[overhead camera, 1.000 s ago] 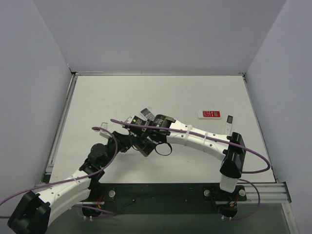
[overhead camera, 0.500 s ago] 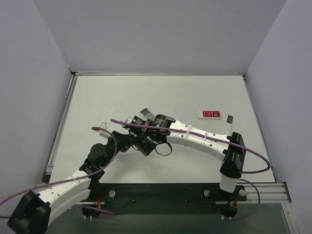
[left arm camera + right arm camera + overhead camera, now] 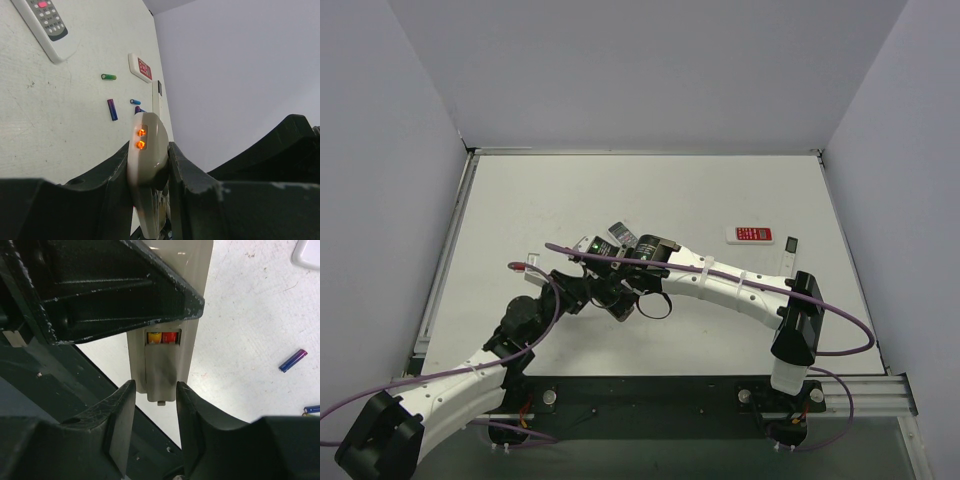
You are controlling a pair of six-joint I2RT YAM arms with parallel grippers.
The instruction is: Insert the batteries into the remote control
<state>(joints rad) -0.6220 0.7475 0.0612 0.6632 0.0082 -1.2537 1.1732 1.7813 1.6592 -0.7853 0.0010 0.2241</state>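
Note:
My left gripper is shut on the remote control, holding it on edge above the table, two orange lights glowing on its side. In the right wrist view its tan-grey back faces the camera. A yellow and a red battery end show in the slot above the partly slid cover. My right gripper stands open around the cover's lower end, with a gap on each side. Loose batteries lie on the table: green, purple-blue and blue.
A red flat remote and a white remote with a dark display lie at the right. A long white remote with grey buttons lies behind the grippers. Both arms cross at the table's middle, purple cables looping over them.
Both arms stay together at the table's middle. The left wrist and the remote have shifted only slightly.

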